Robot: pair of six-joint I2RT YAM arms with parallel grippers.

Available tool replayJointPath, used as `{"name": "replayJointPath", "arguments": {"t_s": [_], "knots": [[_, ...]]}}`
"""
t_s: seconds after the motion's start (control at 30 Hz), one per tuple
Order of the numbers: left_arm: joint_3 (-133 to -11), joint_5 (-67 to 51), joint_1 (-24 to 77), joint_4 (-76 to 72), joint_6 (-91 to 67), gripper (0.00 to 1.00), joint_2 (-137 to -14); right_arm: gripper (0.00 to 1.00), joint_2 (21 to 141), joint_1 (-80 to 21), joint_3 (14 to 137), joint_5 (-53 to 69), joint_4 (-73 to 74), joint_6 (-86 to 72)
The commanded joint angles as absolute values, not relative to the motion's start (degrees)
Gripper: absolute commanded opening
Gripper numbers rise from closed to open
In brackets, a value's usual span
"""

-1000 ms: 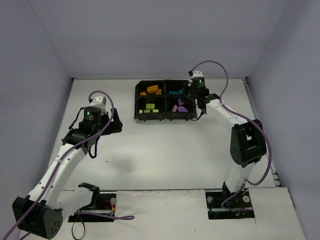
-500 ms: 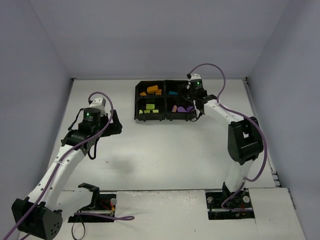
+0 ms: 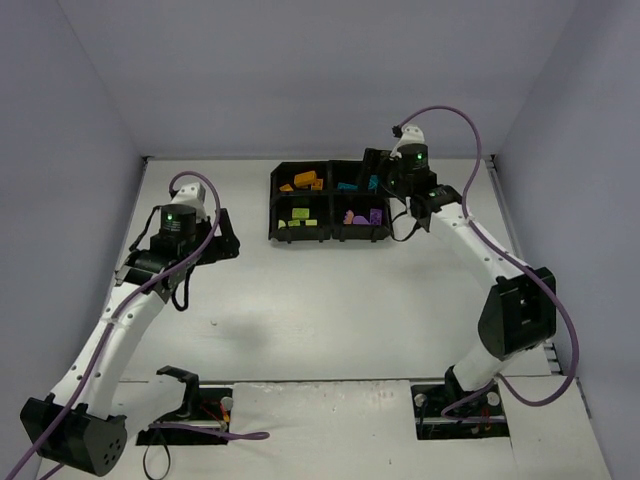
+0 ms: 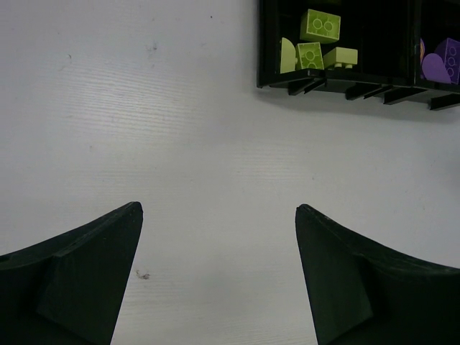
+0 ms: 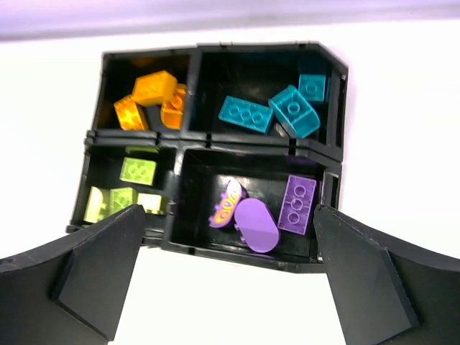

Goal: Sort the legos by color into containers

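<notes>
Tray (image 3: 331,200) sits at far-centre of the desk (image 3: 330,310): black, 4 compts in a 2x2 grid, and every brick in view lies inside it. From the top cam, orange bricks (image 3: 302,181) are in the far-left compt, teal bricks (image 3: 350,186) far-right, yellow-green bricks (image 3: 300,213) near-left, purple bricks (image 3: 365,217) near-right. One colour per compt.

Above it hangs the right gripper (image 5: 230,208), jaws spread wide w/ nothing btwn them. In the top view it's over the tray's far-right side, by the teal compt. Its wrist cam looks down on the whole tray (image 5: 188,138). Approx three orange bricks (image 5: 154,90) are bunched together. There are three teal bricks (image 5: 248,115), one tucked in the far corner, and about four yellow-green bricks (image 5: 138,171). The three purple bricks (image 5: 298,205) are a flat studded rectangle, a smooth rounded piece, and a tilted rounded piece w/ yellowish studs showing.

Over bare desk (image 4: 144,108) sits the left gripper (image 4: 218,208), likewise released, jaws well apart & empty. It's left of the tray's near-left corner, not touching it. Its wrist cam catches only the tray's near wall (image 4: 338,80), w/ yellow-green bricks (image 4: 320,25) behind it and a bit of the purple bricks (image 4: 445,61) at the frame's right edge.
</notes>
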State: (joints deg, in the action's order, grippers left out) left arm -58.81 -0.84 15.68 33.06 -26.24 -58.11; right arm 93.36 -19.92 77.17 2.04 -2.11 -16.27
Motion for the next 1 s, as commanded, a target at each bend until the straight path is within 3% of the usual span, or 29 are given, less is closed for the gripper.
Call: {"name": "replayJointPath", "arguments": {"t_s": [0.0, 0.33, 0.7, 0.97], "knots": [[-62.7, 0.8, 15.3, 33.1, -26.5, 0.8, -58.4, 1.0, 89.8, -20.3, 77.7, 0.4, -2.6, -17.8], [-67.4, 4.3, 15.2, 36.8, -25.1, 0.81, -55.6, 1.0, 80.6, -19.4, 72.1, -3.2, -2.8, -13.9], [-73.2, 18.4, 14.8, 40.3, -20.0, 0.81, -48.2, 1.0, 66.2, -7.5, 66.0, -9.5, 1.6, -6.8], [-72.8, 22.2, 14.8, 40.3, -17.2, 0.81, -46.7, 1.0, 56.7, -7.3, 63.5, -16.3, 3.3, -3.3]]}}
